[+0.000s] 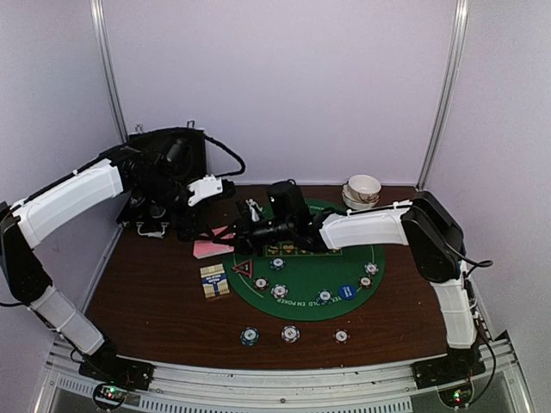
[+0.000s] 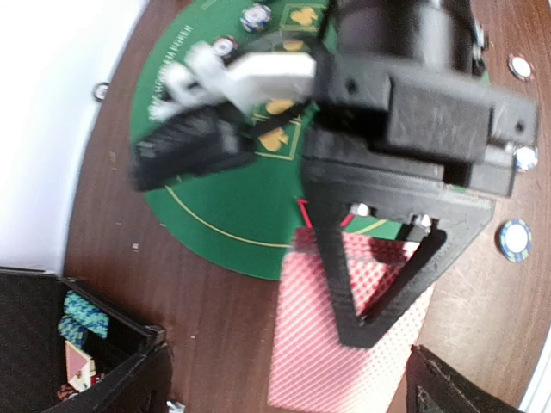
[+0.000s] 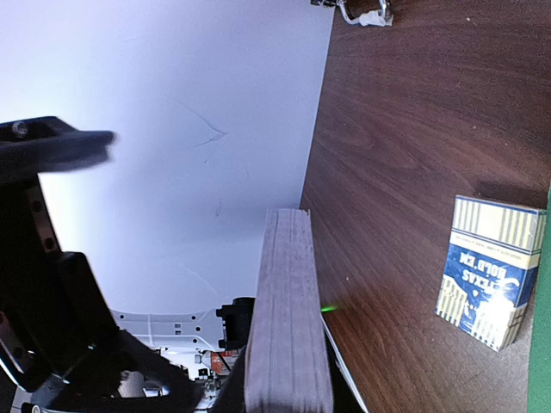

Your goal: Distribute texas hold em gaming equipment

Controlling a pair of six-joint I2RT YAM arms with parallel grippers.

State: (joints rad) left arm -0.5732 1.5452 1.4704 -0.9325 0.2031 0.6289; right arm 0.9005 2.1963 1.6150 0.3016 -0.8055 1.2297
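At the back-left of the table (image 1: 146, 301), the black hard case (image 1: 164, 159) stood open. The left wrist view showed chips and a card inside it. The left gripper (image 1: 200, 217) hung just in front of the case, jaws spread wide, holding nothing.

Just right of it, the pink-backed deck of cards (image 2: 327, 370) sat clamped in the right gripper (image 1: 236, 232), jaws narrow on the stack. 1 triangular finger (image 2: 331, 267) lay across the patterned back, and the right wrist view showed the deck edge-on. Could not tell whether the deck touched the wood.

The blue-and-cream card box (image 1: 214, 280) lay flat near the left edge of the green round mat (image 1: 306, 275). The red-black triangle marker (image 1: 243, 267) rested on the mat's left side. Striped chips (image 1: 280, 291) ringed the mat's near half. 3 front chips (image 1: 290, 333) lined up on bare wood before it. The blue disc button (image 1: 346, 292) lay on the mat, right of centre. The stacked white bowls (image 1: 363, 189) stood at back-right.
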